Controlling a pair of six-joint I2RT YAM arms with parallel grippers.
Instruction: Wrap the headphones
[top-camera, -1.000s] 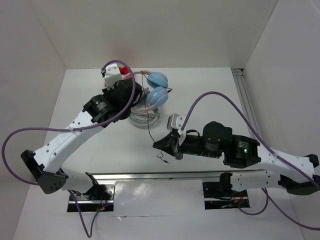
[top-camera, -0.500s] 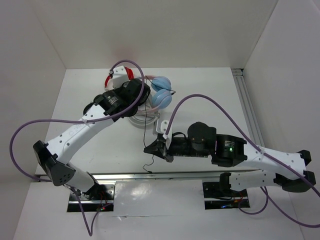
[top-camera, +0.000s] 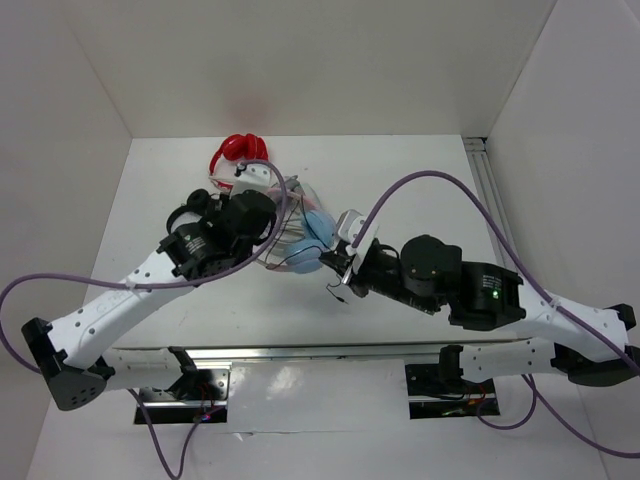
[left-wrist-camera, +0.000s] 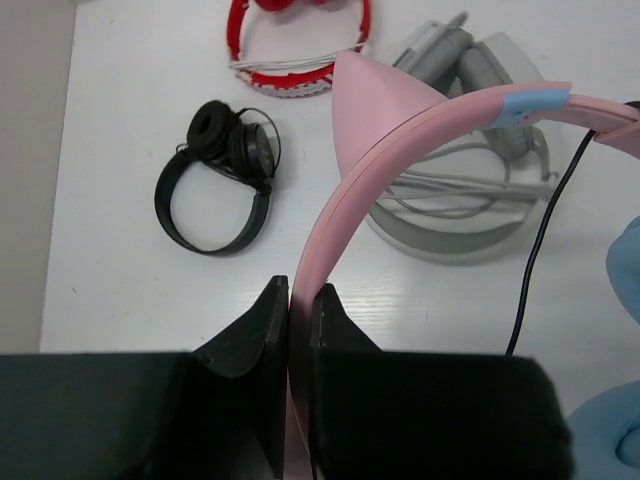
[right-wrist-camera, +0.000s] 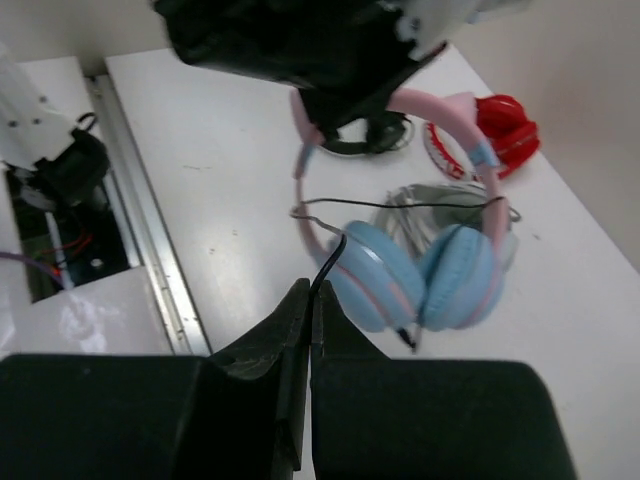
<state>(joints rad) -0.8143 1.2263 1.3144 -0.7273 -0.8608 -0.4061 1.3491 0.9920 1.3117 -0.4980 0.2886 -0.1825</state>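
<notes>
A: Nearest you, your right fingers (right-wrist-camera: 310, 298) are pinched shut on the thin black cable (right-wrist-camera: 400, 204), just short of the earcups.

B: That cable looks limp and light. Expect it to follow wherever you lead it, but also to slide through a loose pinch. Hold it on the free run, as you do now.

A: Just beyond, the headphones (top-camera: 305, 255) hang over the surface (top-camera: 420, 180), blue earcups side by side at the bottom. Whether the cups touch the surface, you cannot tell from here.

B: Your left fingers (left-wrist-camera: 298, 300) are clamped on the pink headband (left-wrist-camera: 420, 125), beside one cat ear. That is the right place to hold. The band looks like stiff, springy plastic, while the cups are soft padding that would squash and slip.

A: The band is also smooth and narrow, so the whole pair may swivel in your pinch if the cable pulls hard. Wind gently.

B: Farther out, the grey pair (left-wrist-camera: 485, 70) lies right behind the band, with the black pair (left-wrist-camera: 212, 130) off to one side. The red pair (top-camera: 235, 148) sits farthest back. A slack loop could snag on any of them.
</notes>
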